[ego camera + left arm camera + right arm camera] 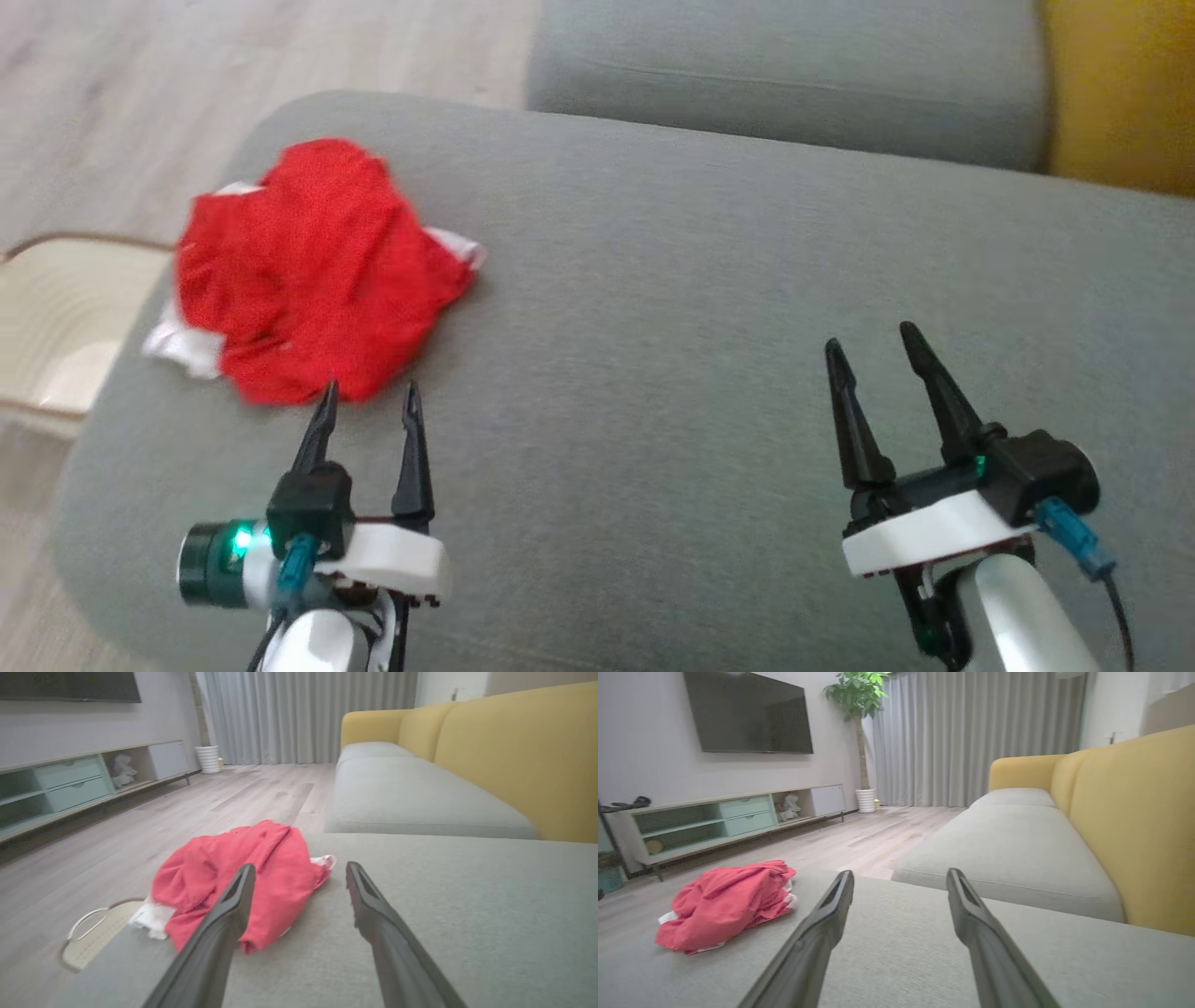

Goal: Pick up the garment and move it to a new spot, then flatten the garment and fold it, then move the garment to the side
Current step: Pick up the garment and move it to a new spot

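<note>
A crumpled red garment (313, 271) with white trim lay on a grey sofa cushion (709, 308), just ahead of the left gripper (370, 387) and slightly to its left. That gripper hovered low over the cushion with its two dark fingers spread apart, holding nothing; its left finger reached almost to the near edge of the cloth. The right gripper (869, 336) was well apart from the garment, far off to its right, also spread open and holding nothing.

The garment sat close to the cushion's rounded corner. A pinch that caught only the loose near fold would probably lift one layer and let the rest trail or slip off the edge on the left gripper's left. A push forward could likewise nudge the heap toward that edge. Closing too low might snag the cushion fabric as well.

On the floor beyond that edge, to the left of the left gripper, stood a pale basket (56, 308) with a darker rim; what it held could not be told. Far ahead of the right gripper, a white pot (866, 800) held a tall leafy plant (857, 690).
</note>
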